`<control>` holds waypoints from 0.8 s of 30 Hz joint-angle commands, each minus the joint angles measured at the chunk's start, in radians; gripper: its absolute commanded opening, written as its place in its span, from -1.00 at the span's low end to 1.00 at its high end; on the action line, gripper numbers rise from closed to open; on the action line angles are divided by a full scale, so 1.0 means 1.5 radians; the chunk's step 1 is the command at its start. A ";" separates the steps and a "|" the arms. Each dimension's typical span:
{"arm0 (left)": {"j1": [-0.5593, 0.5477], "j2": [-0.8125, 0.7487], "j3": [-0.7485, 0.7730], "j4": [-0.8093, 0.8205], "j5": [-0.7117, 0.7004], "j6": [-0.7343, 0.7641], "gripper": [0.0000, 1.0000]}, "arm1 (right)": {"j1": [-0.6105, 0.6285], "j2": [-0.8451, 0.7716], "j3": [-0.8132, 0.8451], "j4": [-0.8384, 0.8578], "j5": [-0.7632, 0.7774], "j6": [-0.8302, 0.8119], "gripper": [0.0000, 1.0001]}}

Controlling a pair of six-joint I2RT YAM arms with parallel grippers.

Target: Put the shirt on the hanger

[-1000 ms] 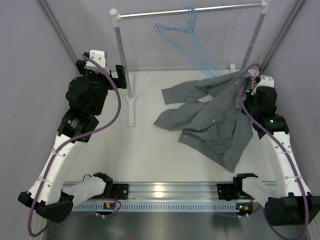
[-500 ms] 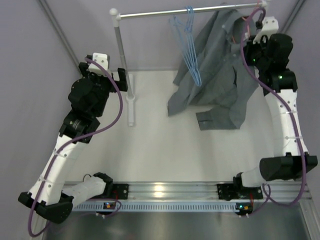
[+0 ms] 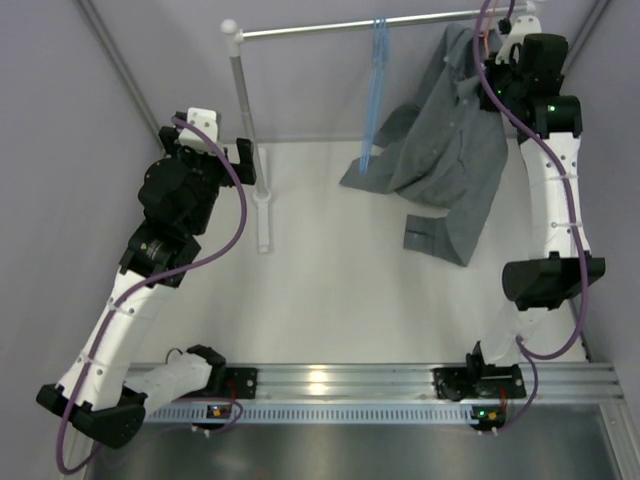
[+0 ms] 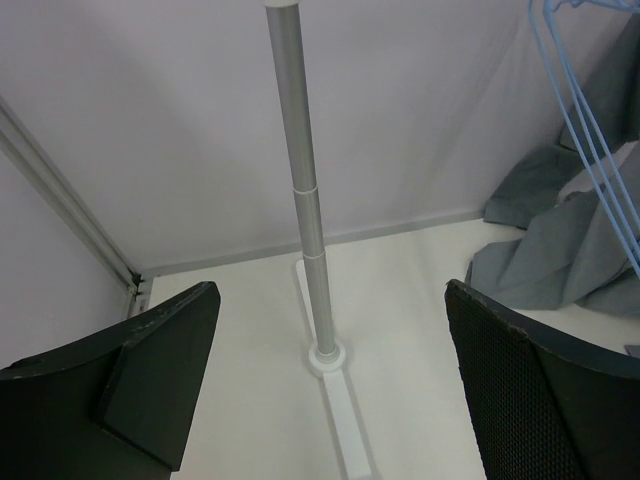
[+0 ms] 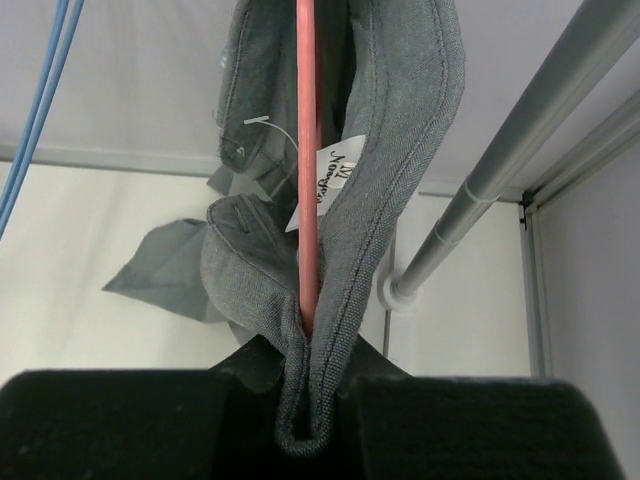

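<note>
The grey shirt [image 3: 452, 150] hangs from my right gripper [image 3: 505, 52], raised to the rail [image 3: 380, 22] at the back right; its lower folds trail on the table. In the right wrist view my right gripper [image 5: 312, 385] is shut on the shirt's collar [image 5: 375, 200] and the pink hanger [image 5: 307, 150], whose wire runs up between the collar folds next to the white neck label [image 5: 328, 180]. My left gripper [image 4: 330, 400] stands open and apart at the left, facing the rack's left post [image 4: 305, 190].
Light blue hangers [image 3: 376, 80] dangle from the rail left of the shirt, also seen as blue hangers [image 4: 585, 120] in the left wrist view. The rack's left post [image 3: 248, 130] stands on a white foot [image 3: 263, 225]. The rack's right post [image 5: 520, 140] runs close beside my right gripper. Walls enclose the sides.
My right arm has lifted the shirt off the table up to the rail at the back right. The blue hangers have swung. The left arm has barely moved.
</note>
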 commanded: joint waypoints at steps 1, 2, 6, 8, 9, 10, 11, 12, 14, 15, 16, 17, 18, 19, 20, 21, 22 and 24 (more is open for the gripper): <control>0.001 -0.017 -0.006 0.028 -0.001 0.005 0.96 | -0.002 -0.005 0.018 0.002 0.013 0.007 -1.00; 0.001 -0.017 -0.006 0.028 0.001 0.005 0.96 | -0.002 -0.004 0.018 0.007 0.012 0.006 -1.00; 0.001 -0.015 -0.007 0.028 0.004 0.005 0.96 | -0.001 0.007 0.016 0.010 0.006 0.006 -1.00; 0.001 -0.015 -0.008 0.028 0.002 0.005 0.96 | -0.001 0.013 0.000 0.011 0.008 0.005 -1.00; 0.001 -0.014 -0.009 0.028 0.002 0.006 0.96 | -0.001 0.013 -0.022 0.014 0.014 0.004 -1.00; 0.001 -0.014 -0.009 0.028 0.002 0.006 0.96 | 0.000 0.012 -0.038 0.017 0.018 0.003 -1.00; 0.001 -0.014 -0.009 0.028 0.002 0.006 0.96 | 0.000 0.007 -0.057 0.024 0.023 0.002 -1.00; 0.002 -0.014 -0.010 0.029 0.003 0.006 0.96 | 0.000 0.000 -0.079 0.035 0.032 0.002 -1.00; 0.001 -0.014 -0.010 0.029 0.002 0.007 0.96 | 0.000 -0.025 -0.150 0.071 0.031 0.003 -1.00; 0.001 -0.014 -0.011 0.029 0.001 0.007 0.96 | 0.000 -0.034 -0.171 0.082 0.032 0.003 -1.00; 0.001 -0.013 -0.011 0.028 0.001 0.006 0.96 | -0.001 -0.054 -0.200 0.096 0.032 0.004 -0.99; 0.001 -0.013 -0.011 0.029 0.001 0.006 0.96 | 0.000 -0.064 -0.211 0.101 0.034 0.005 -0.93; 0.001 -0.013 -0.010 0.029 0.002 0.005 0.96 | 0.001 -0.083 -0.227 0.104 0.049 0.005 -0.68; 0.001 -0.013 -0.010 0.028 0.005 0.004 0.96 | 0.002 -0.093 -0.233 0.107 0.048 0.005 -0.50; 0.001 -0.013 -0.010 0.029 0.005 0.003 0.96 | 0.002 -0.103 -0.237 0.111 0.045 0.005 -0.35; 0.001 -0.013 -0.010 0.029 0.007 0.001 0.96 | 0.004 -0.121 -0.241 0.112 0.042 0.004 -0.03; 0.001 -0.013 -0.009 0.028 0.009 0.001 0.96 | 0.004 -0.130 -0.241 0.112 0.041 0.005 0.14; 0.001 -0.013 -0.009 0.028 0.010 -0.003 0.96 | 0.006 -0.164 -0.240 0.112 0.039 0.006 0.52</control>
